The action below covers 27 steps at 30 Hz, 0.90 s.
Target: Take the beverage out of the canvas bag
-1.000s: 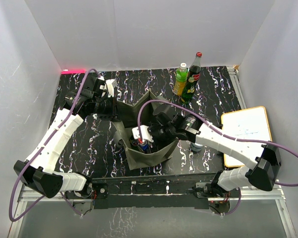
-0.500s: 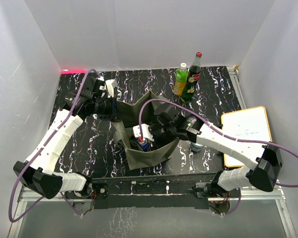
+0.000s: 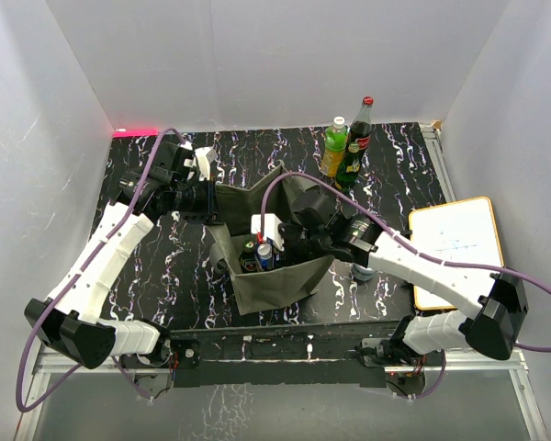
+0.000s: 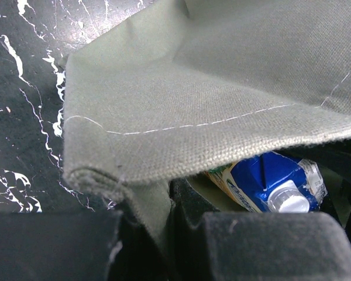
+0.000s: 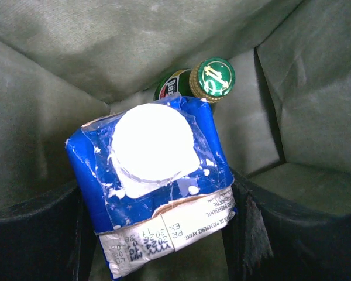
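Observation:
The olive-grey canvas bag [image 3: 280, 280] stands open at mid-table. My left gripper [image 3: 211, 206] is shut on the bag's left rim; in the left wrist view the fabric [image 4: 181, 105] is pinched between the black fingers [image 4: 245, 246]. My right gripper [image 3: 268, 246] reaches into the bag and is shut on a blue beverage carton [image 3: 264, 255] with a white cap [image 5: 154, 142], held between its fingers [image 5: 278, 228]. The carton [image 4: 269, 178] also shows under the fabric in the left wrist view. A green-capped dark bottle [image 5: 206, 79] stands to the left of the carton inside the bag.
A green bottle [image 3: 333, 145] and a dark red-capped bottle [image 3: 355, 147] stand at the back right. A white board with an orange edge [image 3: 455, 246] lies at the right. A can [image 3: 362, 272] sits under my right arm. White walls enclose the table.
My right gripper has risen and shifted toward the back with the blue carton, which now sits higher in the bag. The bag's mouth has spread wider. The left arm has not moved.

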Motion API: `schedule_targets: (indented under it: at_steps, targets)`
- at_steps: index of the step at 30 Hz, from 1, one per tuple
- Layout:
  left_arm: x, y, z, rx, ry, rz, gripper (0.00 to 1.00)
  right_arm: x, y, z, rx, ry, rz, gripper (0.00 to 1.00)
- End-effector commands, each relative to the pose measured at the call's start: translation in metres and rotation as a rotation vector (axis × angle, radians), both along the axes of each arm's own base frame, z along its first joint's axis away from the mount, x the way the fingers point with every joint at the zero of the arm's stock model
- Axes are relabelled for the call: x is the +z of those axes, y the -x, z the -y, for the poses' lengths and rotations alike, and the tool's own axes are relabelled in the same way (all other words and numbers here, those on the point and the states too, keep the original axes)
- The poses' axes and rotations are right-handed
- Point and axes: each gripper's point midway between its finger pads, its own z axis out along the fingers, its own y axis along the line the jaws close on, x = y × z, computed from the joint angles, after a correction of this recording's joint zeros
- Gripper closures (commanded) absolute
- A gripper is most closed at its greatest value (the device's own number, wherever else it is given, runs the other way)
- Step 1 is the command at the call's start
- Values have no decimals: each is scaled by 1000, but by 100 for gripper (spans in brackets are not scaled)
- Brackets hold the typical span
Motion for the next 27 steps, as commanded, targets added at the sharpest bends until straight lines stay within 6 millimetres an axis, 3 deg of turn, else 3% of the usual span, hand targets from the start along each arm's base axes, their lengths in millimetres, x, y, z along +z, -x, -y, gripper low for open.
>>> schedule_targets:
  at_steps: [1,6,14,19,27]
  targets:
    - [22,-11,-4,13,0,98,100,108,-17,-19,-92,-329,131,79]
    - [25,-13,-5,27,-4,100,100,137,-19,-11,-185,-438,132,92]
    - [25,-15,-6,41,14,142,100,182,-38,-2,-412,-597,65,92]
    - [30,-17,-2,54,33,132,99,237,-58,-2,-586,-719,-27,92]
    - [30,-28,-2,81,33,160,99,293,-72,4,-696,-826,-62,92]
